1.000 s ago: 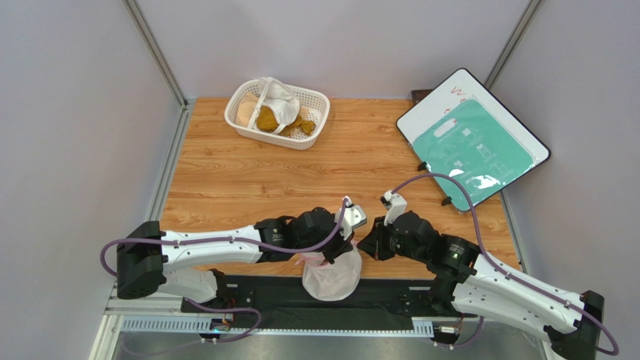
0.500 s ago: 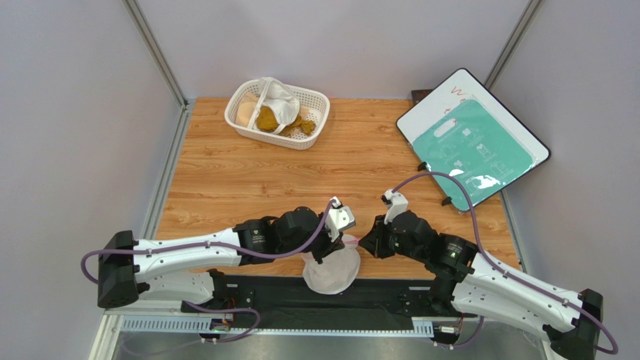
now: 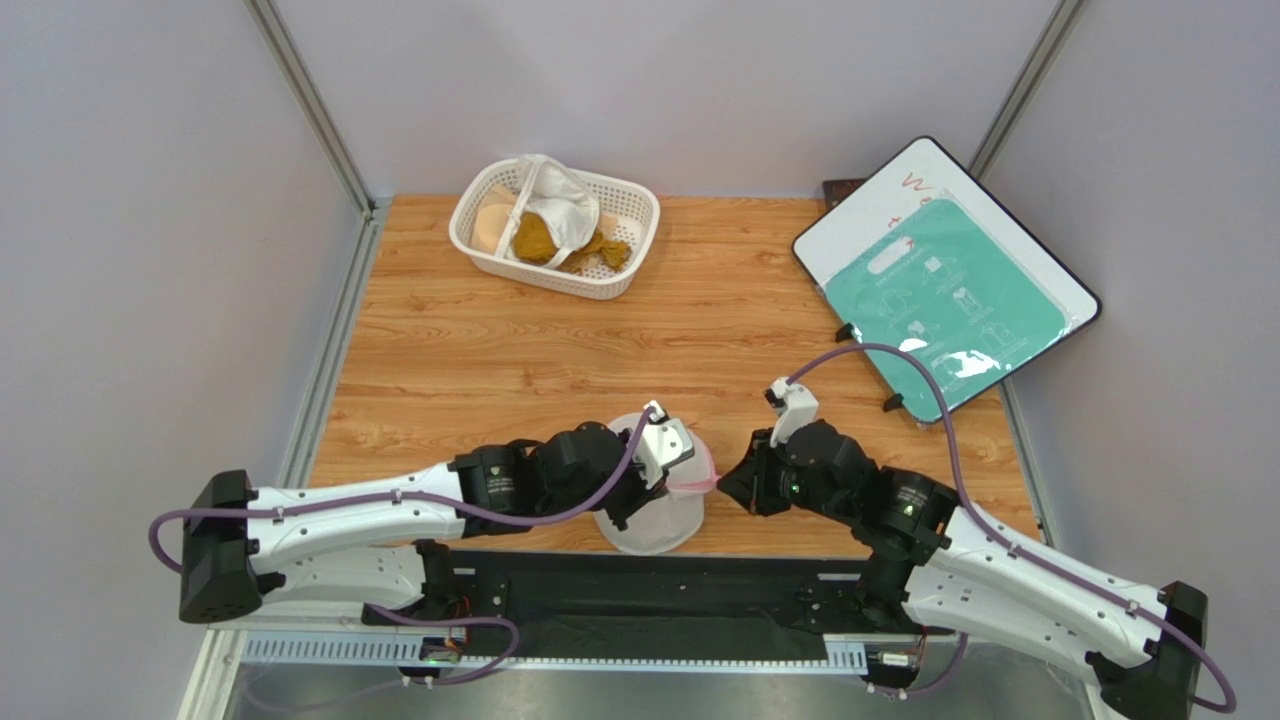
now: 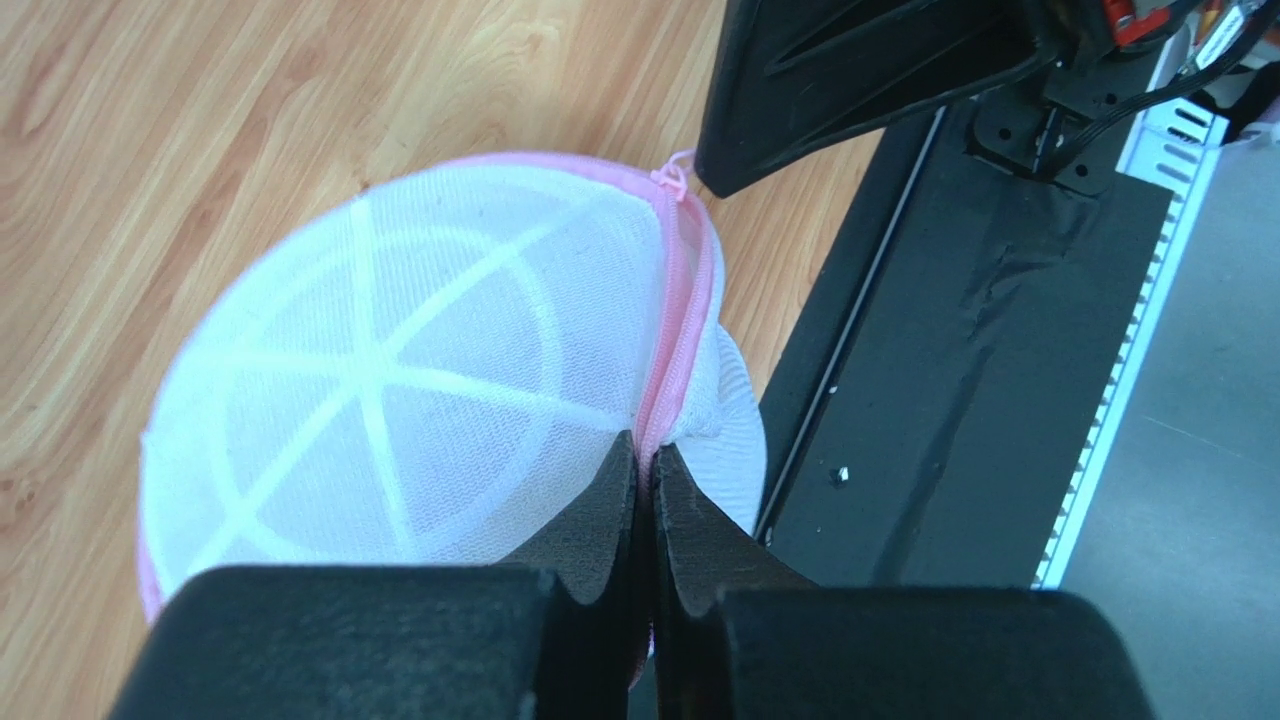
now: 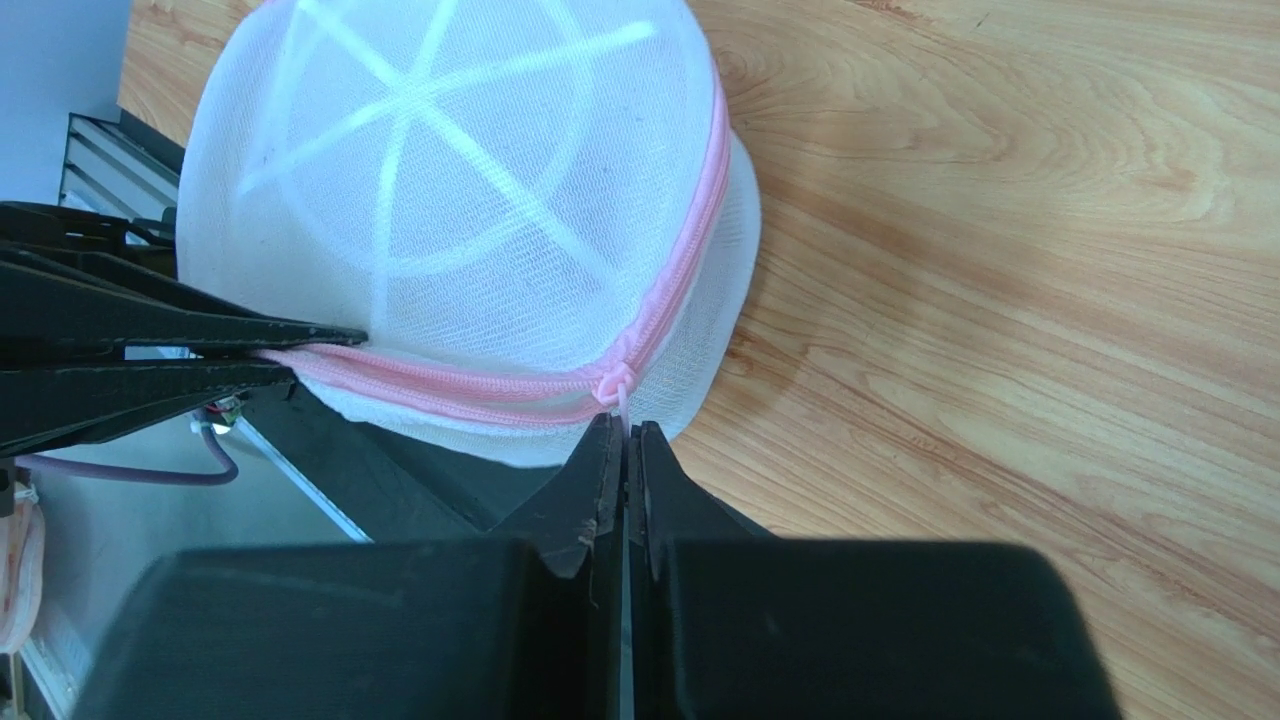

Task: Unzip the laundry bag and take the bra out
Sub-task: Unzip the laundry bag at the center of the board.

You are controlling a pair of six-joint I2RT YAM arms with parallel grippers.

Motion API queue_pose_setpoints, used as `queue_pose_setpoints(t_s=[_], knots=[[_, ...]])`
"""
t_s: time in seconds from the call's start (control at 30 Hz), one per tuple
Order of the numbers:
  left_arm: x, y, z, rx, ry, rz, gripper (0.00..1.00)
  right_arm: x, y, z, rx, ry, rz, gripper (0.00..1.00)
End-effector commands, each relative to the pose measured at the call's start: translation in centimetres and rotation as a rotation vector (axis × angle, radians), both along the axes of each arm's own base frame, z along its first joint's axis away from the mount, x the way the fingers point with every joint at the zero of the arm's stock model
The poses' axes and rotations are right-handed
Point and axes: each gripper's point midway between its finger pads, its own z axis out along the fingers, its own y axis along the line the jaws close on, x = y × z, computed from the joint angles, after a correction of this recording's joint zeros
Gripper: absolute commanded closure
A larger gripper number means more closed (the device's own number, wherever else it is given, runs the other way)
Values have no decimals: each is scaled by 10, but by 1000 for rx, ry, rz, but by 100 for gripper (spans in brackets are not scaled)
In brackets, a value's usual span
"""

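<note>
Bright, even light falls from overhead, leaving only faint, soft shadows on the table (image 3: 496,360) beneath the arms and beside the far basket (image 3: 639,203). The top view is sharp from edge to edge, with pale reflections on the green sheet (image 3: 954,300) at far right. In both wrist views the dark fingers (image 4: 601,510), close to the lens, are underexposed and slightly soft. The white laundry bag (image 5: 451,180) is nearly washed out, and the wood grain is crisp.

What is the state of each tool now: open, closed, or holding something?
Left tool: closed, pinching the laundry bag at its pink zipper trim.
Right tool: closed on the zipper pull.
</note>
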Motion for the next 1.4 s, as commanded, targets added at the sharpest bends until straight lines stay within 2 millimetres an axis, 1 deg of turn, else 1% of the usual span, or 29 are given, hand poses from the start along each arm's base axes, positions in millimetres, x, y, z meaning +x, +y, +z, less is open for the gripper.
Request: queue_pose_setpoints(t_s=[0.0,0.03,0.07,0.1,0.17,0.2,0.27,0.3,0.33,0.4,0.43,0.47,0.5,0.57,0.67,0.7,0.8,1.0,1.07,1.1,1.13,1.17,1.2,1.23,1.27,1.33,1.37], knots=[[3,20,-13,69,-21,36,62,3,1,14,28,-21,-5,100],[2,18,-9,48,-18,30,47,3,3,15,32,-20,2,100],[-1,14,-4,20,-12,15,39,2,4,15,36,-16,10,100],[-2,11,2,-5,-14,7,28,1,6,17,42,-16,14,100],[-3,4,16,-60,-24,-8,18,-1,10,20,58,-17,30,100],[-3,0,26,-87,-30,-17,10,-2,11,22,68,-18,36,100],[-5,-10,37,-124,-31,-42,6,-3,14,24,77,-19,41,100],[-4,-15,46,-145,-35,-51,5,-3,14,25,79,-22,41,100],[-4,-20,44,-139,-31,-61,5,-4,15,24,78,-20,46,100],[-4,-31,51,-160,-33,-81,4,-4,15,23,78,-19,47,100],[-3,-36,43,-139,-25,-86,4,-5,15,22,75,-17,50,100],[-3,-41,43,-140,-25,-95,4,-5,15,22,76,-15,50,100],[-2,-48,38,-122,-18,-101,4,-6,15,22,78,-15,49,100],[-3,-55,35,-114,-9,-119,4,-7,15,21,77,-14,54,100],[-3,-65,28,-95,-2,-141,8,-7,13,23,78,-18,52,100],[-2,-67,25,-86,3,-138,12,-7,13,24,82,-21,49,100],[-2,-67,16,-64,15,-136,19,-8,11,24,81,-24,47,100],[5,-60,5,-34,5,-92,20,-8,10,22,76,-21,47,100],[6,-57,-2,-12,3,-79,20,-8,10,22,77,-22,47,100],[7,-56,-5,-4,4,-77,23,-8,10,23,77,-23,48,100],[6,-56,-6,-2,7,-79,30,-8,10,23,76,-24,47,100],[6,-54,-10,5,10,-77,45,-8,10,23,75,-25,48,100],[11,-52,-12,12,-6,-50,52,-7,10,23,72,-24,46,100],[13,-50,-14,22,-11,-39,57,-7,10,24,72,-26,46,100],[14,-48,-14,28,-16,-36,65,-7,10,24,71,-26,44,100],[15,-45,-15,42,-19,-28,71,-7,11,27,79,-30,47,100],[15,-44,-15,47,-22,-27,81,-8,12,28,87,-26,53,100]])
